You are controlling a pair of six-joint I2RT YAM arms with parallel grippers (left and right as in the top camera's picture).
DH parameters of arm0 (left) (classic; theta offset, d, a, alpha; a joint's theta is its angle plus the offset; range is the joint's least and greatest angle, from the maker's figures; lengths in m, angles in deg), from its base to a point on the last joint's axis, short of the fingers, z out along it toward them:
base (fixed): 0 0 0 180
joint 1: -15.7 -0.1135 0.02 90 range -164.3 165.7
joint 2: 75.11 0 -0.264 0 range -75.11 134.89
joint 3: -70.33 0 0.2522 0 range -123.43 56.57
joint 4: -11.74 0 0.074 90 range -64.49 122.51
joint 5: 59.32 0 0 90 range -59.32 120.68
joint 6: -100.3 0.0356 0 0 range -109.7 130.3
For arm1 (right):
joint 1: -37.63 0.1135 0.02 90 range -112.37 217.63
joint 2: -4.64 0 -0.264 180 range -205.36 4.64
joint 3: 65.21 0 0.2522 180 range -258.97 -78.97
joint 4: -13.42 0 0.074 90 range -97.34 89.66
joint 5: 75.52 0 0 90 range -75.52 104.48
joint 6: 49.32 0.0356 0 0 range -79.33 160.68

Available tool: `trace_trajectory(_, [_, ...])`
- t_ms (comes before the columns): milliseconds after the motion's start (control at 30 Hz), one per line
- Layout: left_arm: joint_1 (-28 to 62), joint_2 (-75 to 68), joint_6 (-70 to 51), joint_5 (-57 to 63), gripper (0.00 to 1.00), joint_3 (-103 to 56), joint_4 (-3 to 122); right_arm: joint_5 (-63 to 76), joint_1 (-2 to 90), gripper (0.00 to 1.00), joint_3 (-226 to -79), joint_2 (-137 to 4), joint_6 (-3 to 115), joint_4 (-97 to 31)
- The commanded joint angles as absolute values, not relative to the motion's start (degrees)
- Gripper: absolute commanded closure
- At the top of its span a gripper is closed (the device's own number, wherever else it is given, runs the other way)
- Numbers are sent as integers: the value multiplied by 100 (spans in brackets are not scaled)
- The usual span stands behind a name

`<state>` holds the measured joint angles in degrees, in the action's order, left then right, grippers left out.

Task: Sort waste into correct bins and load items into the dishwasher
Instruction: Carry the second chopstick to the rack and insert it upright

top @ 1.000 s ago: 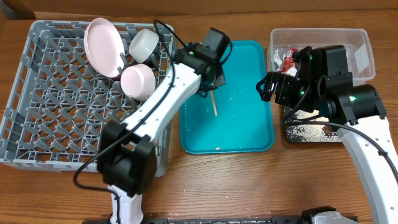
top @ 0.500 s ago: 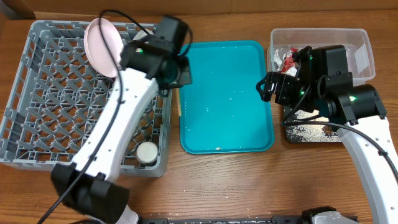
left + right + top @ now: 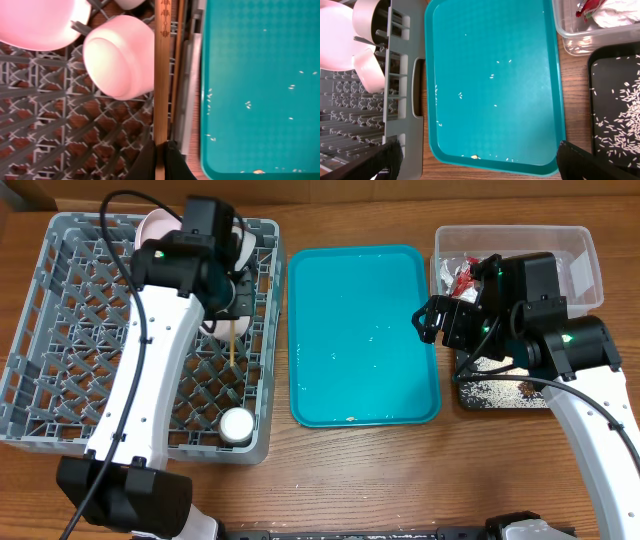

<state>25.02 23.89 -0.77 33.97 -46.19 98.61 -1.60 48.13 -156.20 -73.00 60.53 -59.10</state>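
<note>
**Plastic, wood and gloss**

The rack [image 3: 60, 330] is matt grey plastic. The teal tray [image 3: 360, 330] is smooth plastic with a fine dimpled sheen. The chopstick [image 3: 162, 80] is pale, smooth wood. The bowl [image 3: 117, 62] looks glossy. The tub [image 3: 590, 255] is clear plastic, the black tray [image 3: 605, 70] matt. The wrapper [image 3: 463, 277] is shiny, the tissue [image 3: 620, 15] crumpled paper. The table [image 3: 400, 470] shows wood grain.

The dish rack [image 3: 60, 360] lies left of the serving tray [image 3: 360, 380], the tub [image 3: 590, 240] and shallow tray [image 3: 480, 402] right.
</note>
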Motion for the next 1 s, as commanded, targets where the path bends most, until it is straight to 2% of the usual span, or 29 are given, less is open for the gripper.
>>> trace_trajectory(0, [2371,2328,526,3428,96,-4742,9847,-98,4806,0,-15618,-7283,6036,-5895])
trace_trajectory(133, [2321,2516,1173,3404,96,-4742,9712,-98,4806,0,-15618,-7283,6036,-5895])
trace_trajectory(267, [2371,2907,1178,3356,96,-4742,9487,-98,4806,0,-15618,-7283,6036,-5895])
trace_trajectory(567, [2421,3886,341,3041,96,-4742,9229,-98,4806,0,-15618,-7283,6036,-5895])
trace_trajectory(800, [2458,4096,336,2392,96,-4742,9122,-98,4806,0,-15618,-7283,6036,-5895])
trace_trajectory(833, [2463,4096,338,2307,95,-4744,9091,-98,4806,0,-15618,-7283,6036,-5895])
trace_trajectory(900, [2474,4096,303,2180,80,-4744,9050,-98,4806,0,-15618,-7283,6036,-5895])
trace_trajectory(967, [2474,4096,253,2164,70,-4744,9054,-98,4806,0,-15618,-7283,6036,-5895])
